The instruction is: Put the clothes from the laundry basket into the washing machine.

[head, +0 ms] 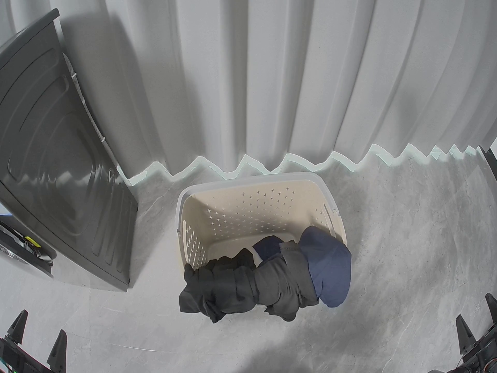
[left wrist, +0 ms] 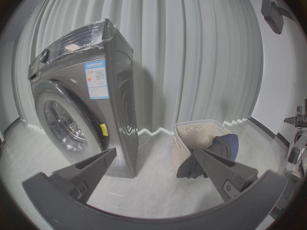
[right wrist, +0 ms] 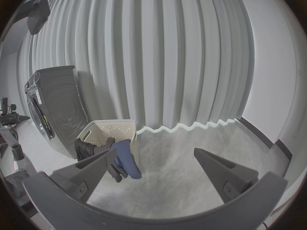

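A cream laundry basket (head: 243, 203) stands on the grey floor before the curtain. Dark grey clothes (head: 243, 286) and a navy garment (head: 327, 265) hang over its near rim. The grey washing machine (head: 57, 167) stands to the left of the basket; its round door (left wrist: 64, 125) looks open in the left wrist view. My left gripper (head: 37, 338) is low at the near left, open and empty. My right gripper (head: 479, 319) is low at the near right, open and empty. Both are well short of the basket (left wrist: 192, 138), which also shows beside the machine (right wrist: 54, 106) in the right wrist view.
A white pleated curtain (head: 290, 68) closes off the back. Open grey floor (head: 414, 244) lies to the right of the basket and between the basket and the machine. My own other arm and head camera show at the side of each wrist view.
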